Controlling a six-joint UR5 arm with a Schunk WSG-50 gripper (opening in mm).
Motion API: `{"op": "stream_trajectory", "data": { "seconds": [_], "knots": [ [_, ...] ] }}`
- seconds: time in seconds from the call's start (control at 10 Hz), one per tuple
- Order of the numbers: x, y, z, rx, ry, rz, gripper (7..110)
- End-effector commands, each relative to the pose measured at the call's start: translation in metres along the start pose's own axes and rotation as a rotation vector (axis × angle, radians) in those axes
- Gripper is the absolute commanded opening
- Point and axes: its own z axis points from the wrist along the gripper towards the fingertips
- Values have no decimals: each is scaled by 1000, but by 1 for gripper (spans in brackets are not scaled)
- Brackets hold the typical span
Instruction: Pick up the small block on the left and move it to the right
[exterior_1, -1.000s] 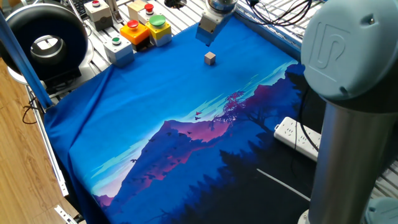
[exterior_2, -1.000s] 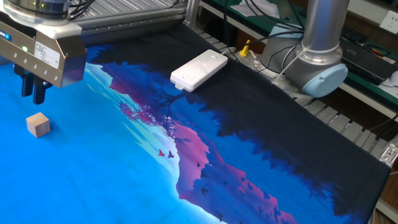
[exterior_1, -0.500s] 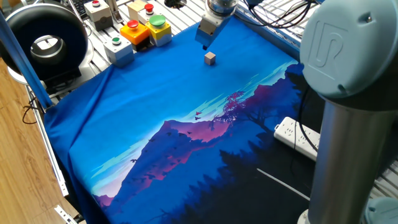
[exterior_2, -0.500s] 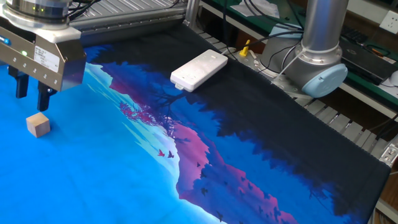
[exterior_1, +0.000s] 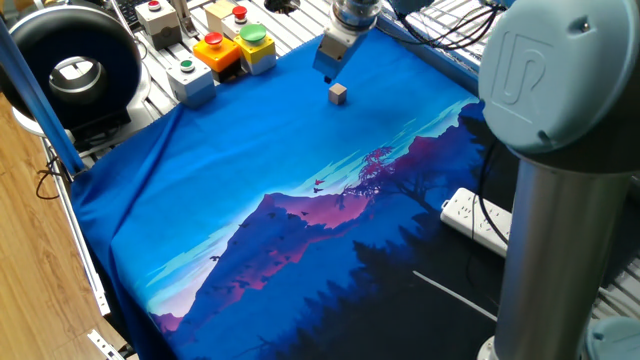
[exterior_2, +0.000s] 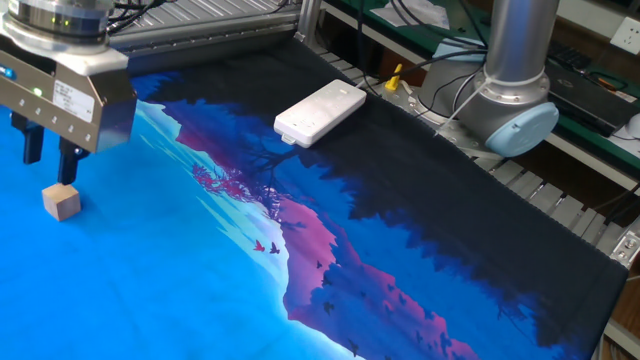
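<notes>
The small block (exterior_2: 62, 202) is a tan wooden cube lying on the blue part of the mat; it also shows in one fixed view (exterior_1: 338, 93). My gripper (exterior_2: 48, 158) hangs just above and slightly behind the block, pointing down, not touching it. Its two dark fingers (exterior_2: 68, 160) stand apart with a gap between them and hold nothing. In one fixed view the gripper (exterior_1: 330, 73) is just up-left of the block.
Several button boxes (exterior_1: 228, 48) stand on the rail bed at the mat's far corner. A white power strip (exterior_2: 320, 112) lies on the dark part of the mat. The arm's base column (exterior_2: 515, 70) stands at the table edge. A black round device (exterior_1: 70, 70) sits beside the mat.
The gripper has shifted a little towards the block and lowered slightly. Its fingers have spread apart. The block has not moved.
</notes>
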Motion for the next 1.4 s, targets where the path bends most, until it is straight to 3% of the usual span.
{"op": "stream_trajectory", "data": {
  "seconds": [0.0, 1.3],
  "knots": [
    [-2, -3, 8, 0, -17, 4, 44],
    [6, 2, 31, -16, -61, 22, 44]
  ]
}}
